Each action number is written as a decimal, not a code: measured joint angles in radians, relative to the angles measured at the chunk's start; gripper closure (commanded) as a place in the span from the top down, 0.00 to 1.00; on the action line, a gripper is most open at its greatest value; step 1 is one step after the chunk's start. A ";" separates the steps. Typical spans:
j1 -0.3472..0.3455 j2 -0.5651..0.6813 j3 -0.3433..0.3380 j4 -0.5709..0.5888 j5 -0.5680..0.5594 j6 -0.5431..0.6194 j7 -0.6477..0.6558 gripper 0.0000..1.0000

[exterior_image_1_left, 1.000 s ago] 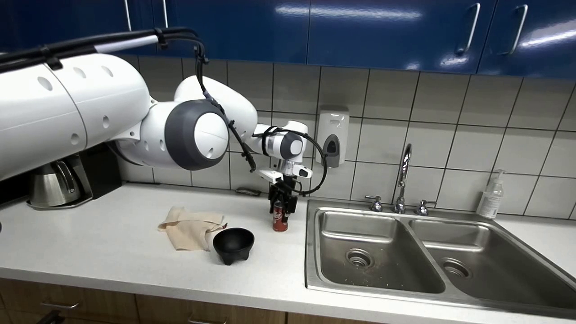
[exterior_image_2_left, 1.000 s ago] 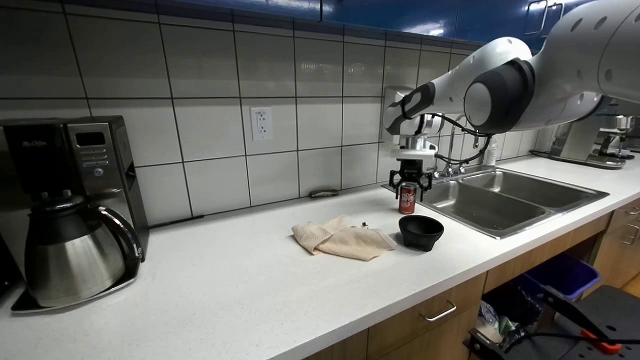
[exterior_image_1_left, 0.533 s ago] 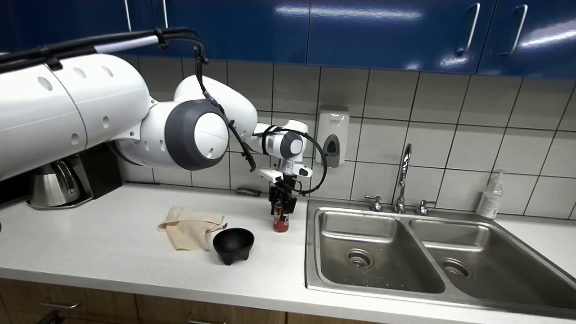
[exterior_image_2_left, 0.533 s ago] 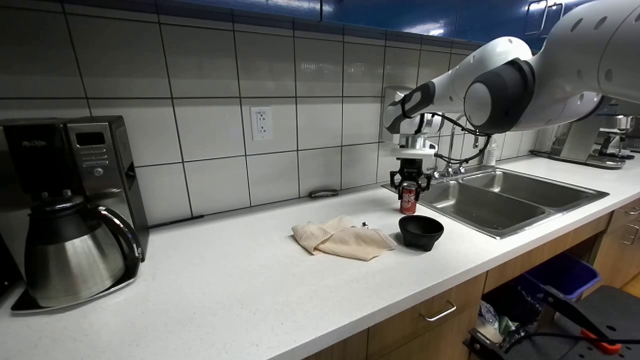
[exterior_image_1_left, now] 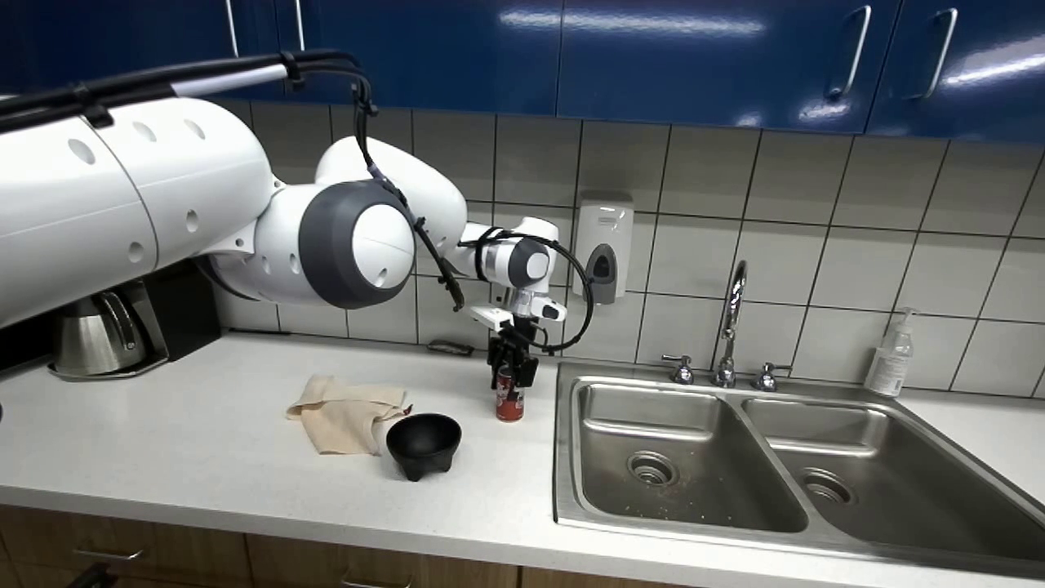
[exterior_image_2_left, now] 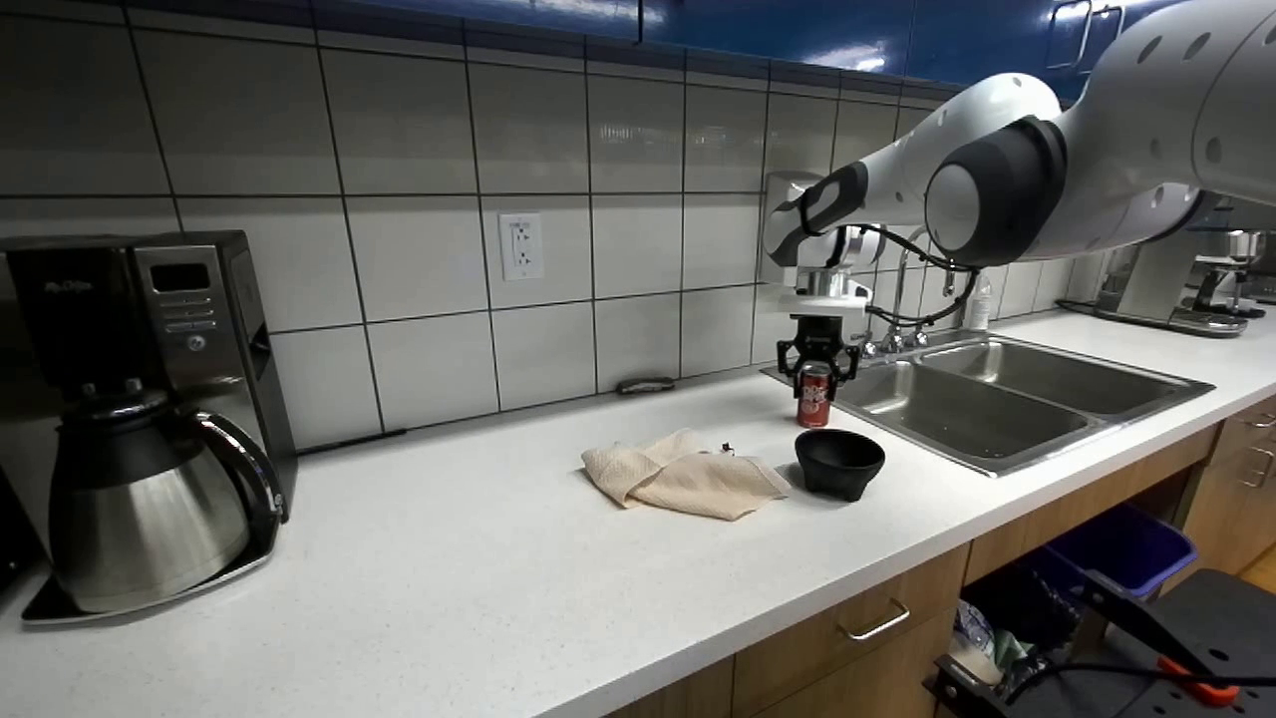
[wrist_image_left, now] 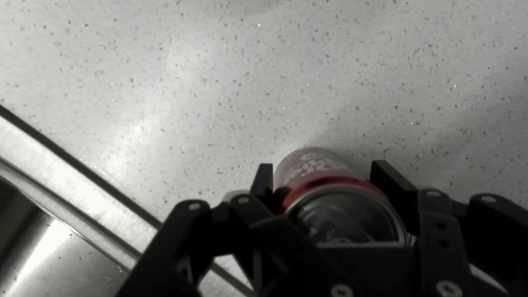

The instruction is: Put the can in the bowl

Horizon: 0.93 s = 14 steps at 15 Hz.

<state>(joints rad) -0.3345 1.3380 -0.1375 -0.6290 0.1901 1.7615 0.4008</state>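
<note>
The red can (exterior_image_1_left: 510,405) stands upright on the white counter, left of the sink in an exterior view. My gripper (exterior_image_2_left: 817,385) points straight down over it, jaws closed around the can's upper part. In the wrist view the can's silvery top (wrist_image_left: 342,214) sits between the two dark fingers (wrist_image_left: 392,181), one on each side; part of the top is hidden by the gripper body. The black bowl (exterior_image_1_left: 424,464) rests on the counter nearer the front edge, a short way from the can, and shows in both exterior views. Its dark inside holds nothing that I can see.
A beige cloth (exterior_image_1_left: 347,416) lies beside the bowl. The steel double sink (exterior_image_1_left: 571,457) with its faucet (exterior_image_1_left: 732,318) is close to the can. A soap dispenser (exterior_image_1_left: 604,245) hangs on the tiled wall behind. A coffee maker (exterior_image_2_left: 189,329) stands at the counter's far end.
The jaws have closed in on the can, which has shifted very slightly. Between half a second ago and now, nothing visibly differs. Bowl and cloth have stayed in place.
</note>
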 measured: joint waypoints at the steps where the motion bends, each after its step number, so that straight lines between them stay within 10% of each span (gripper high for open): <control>1: 0.001 -0.001 0.000 0.000 0.000 0.000 0.000 0.38; 14: 0.020 -0.064 0.000 -0.013 0.000 0.002 -0.023 0.38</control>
<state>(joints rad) -0.3143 1.2744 -0.1375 -0.6421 0.1901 1.7635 0.3774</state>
